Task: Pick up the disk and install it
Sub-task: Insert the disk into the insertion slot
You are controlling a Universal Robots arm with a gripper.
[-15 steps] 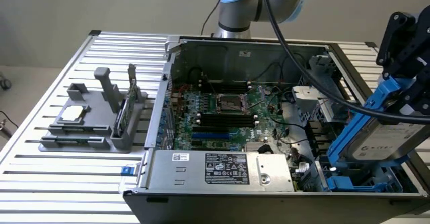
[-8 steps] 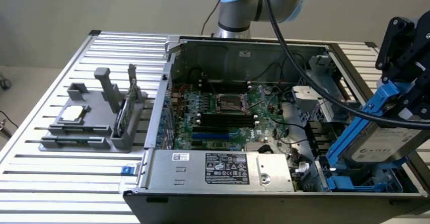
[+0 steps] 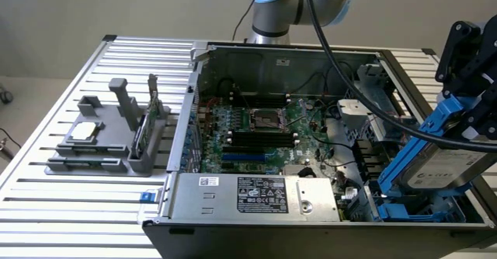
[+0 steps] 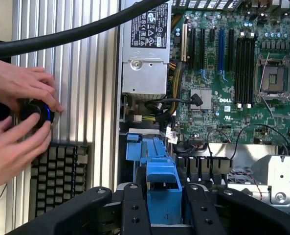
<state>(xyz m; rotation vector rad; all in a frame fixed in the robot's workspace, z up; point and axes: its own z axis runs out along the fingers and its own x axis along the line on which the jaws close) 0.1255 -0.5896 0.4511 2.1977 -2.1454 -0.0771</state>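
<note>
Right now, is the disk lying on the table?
No, the gripper holds the disk tilted over the open case, at the exterior view's right.

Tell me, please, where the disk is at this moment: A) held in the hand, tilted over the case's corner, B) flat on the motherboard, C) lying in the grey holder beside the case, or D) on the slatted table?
A: the hand grips the disk by its blue carrier, tilted above the computer case at the exterior view's right.
</note>
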